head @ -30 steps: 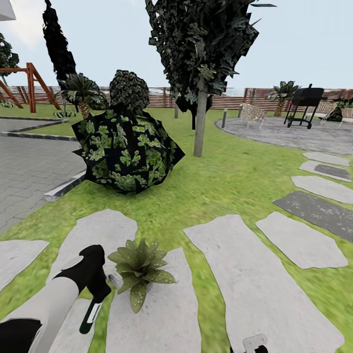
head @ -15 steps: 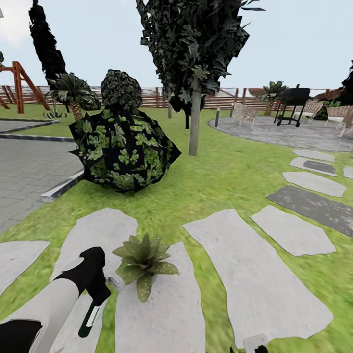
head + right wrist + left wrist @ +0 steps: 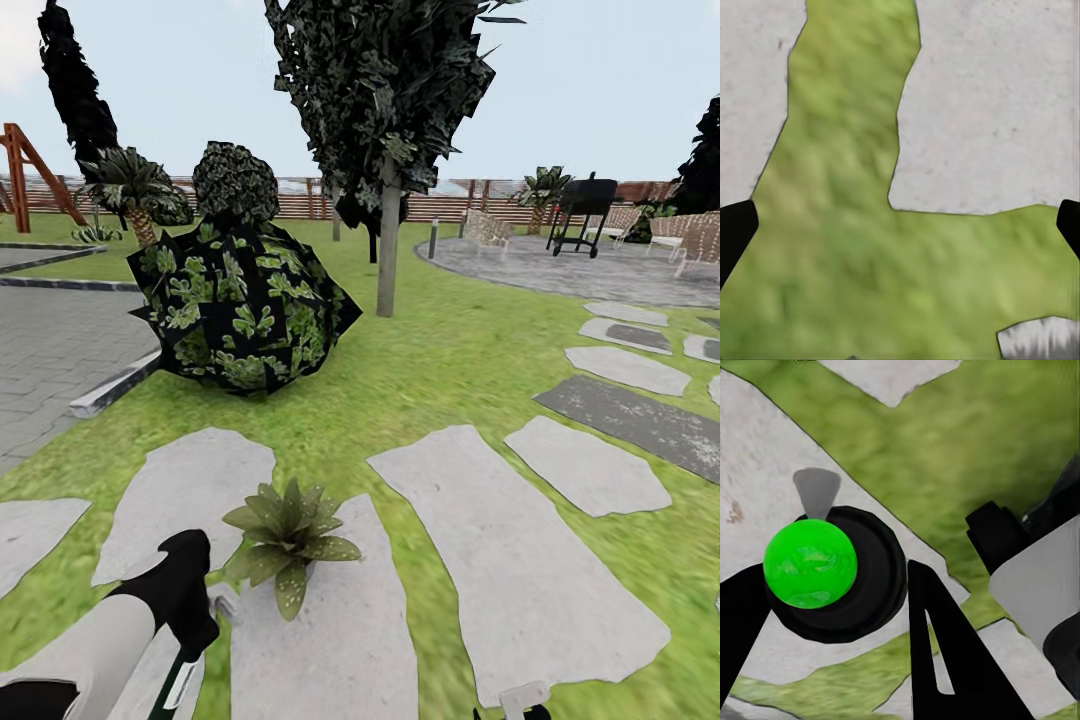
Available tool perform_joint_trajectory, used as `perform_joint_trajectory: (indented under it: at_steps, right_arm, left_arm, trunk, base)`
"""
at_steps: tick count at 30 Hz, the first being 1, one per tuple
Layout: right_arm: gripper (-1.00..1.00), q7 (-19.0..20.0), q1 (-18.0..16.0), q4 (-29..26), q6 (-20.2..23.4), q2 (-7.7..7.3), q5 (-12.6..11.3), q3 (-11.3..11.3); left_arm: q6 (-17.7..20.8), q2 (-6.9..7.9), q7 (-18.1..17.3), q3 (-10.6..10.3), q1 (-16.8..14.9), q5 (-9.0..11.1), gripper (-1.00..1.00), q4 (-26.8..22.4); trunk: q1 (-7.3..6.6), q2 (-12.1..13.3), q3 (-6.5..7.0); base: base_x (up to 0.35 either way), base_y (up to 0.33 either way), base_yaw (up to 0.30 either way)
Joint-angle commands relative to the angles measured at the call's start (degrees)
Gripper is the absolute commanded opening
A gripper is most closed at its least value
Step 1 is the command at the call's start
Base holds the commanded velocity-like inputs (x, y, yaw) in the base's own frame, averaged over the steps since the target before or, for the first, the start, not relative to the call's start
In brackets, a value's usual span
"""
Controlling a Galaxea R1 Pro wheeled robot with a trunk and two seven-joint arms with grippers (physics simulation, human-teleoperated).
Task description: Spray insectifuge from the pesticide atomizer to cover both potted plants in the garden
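Observation:
One potted plant (image 3: pixel 290 535), a low rosette of pointed green leaves, sits between two stepping stones in the garden lawn (image 3: pixel 430 370). Whitish insectifuge specks (image 3: pixel 293 592) dot its front leaf. My left gripper (image 3: pixel 195 628) is just left of the plant, shut on the pesticide atomizer (image 3: pixel 181 683), whose pale nozzle points toward the leaves. In the left wrist view the atomizer (image 3: pixel 832 585) is a dark round body with a green ball, held between the black fingers (image 3: pixel 945 660) of the left gripper (image 3: pixel 832 577). My right gripper (image 3: pixel 900 229) stands open over grass and stone.
Grey stepping stones (image 3: pixel 520 570) spread across the lawn. A big dark leafy bush (image 3: pixel 240 300) and a tree trunk (image 3: pixel 388 250) stand ahead. A paved patio (image 3: pixel 560 270) with a grill and chairs lies far right, before a wooden fence (image 3: pixel 300 205).
The whole picture has shifted left, so the camera has turned right. My left gripper with the atomizer sits lower in the frame, still beside the plant.

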Motion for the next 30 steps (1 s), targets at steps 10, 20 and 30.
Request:
perform_joint_trajectory:
  at_steps: [10, 20, 30]
  right_arm:
    - [1.0, -0.6, 0.0, 0.0, 0.0, -0.03, 0.4, 0.4]
    - [1.0, -0.6, 0.0, 0.0, 0.0, -0.03, 0.4, 0.4]
    - [1.0, -0.6, 0.0, 0.0, 0.0, -0.03, 0.4, 0.5]
  left_arm:
    - [0.5, -0.19, -0.3, -0.2, 0.0, -0.1, -1.0, -0.2]
    - [0.5, -0.18, -0.3, -0.4, 0.0, -0.1, -1.0, -0.2]
    - [-6.5, -0.65, 0.2, 0.1, 0.0, 0.2, -1.0, -4.3]
  trunk:
    - [-0.01, 0.0, 0.03]
    - [-0.01, 0.0, 0.3]
    - [-0.01, 0.0, 0.32]
  base:
    - [-0.001, 0.215, -0.073]
    - [-0.1, 0.268, -0.244]
    - [-0.009, 0.017, -0.049]
